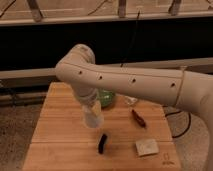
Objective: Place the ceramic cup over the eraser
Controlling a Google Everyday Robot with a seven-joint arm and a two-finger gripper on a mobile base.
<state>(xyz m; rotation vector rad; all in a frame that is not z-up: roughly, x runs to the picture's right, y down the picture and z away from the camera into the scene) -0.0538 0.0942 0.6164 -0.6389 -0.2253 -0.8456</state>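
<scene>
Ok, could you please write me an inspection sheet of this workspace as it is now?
Surface: light wooden table, level.
Job's things: small white ceramic cup at the hand; narrow black eraser lying uncovered, nearer the front edge than the cup.
Clutter: green bowl, dark red-brown oblong thing, pale beige square block.
Hand: below the bent white arm, over the table's middle.
Cables: black cable on the floor at right.
Surroundings: speckled floor, dark wall behind.
</scene>
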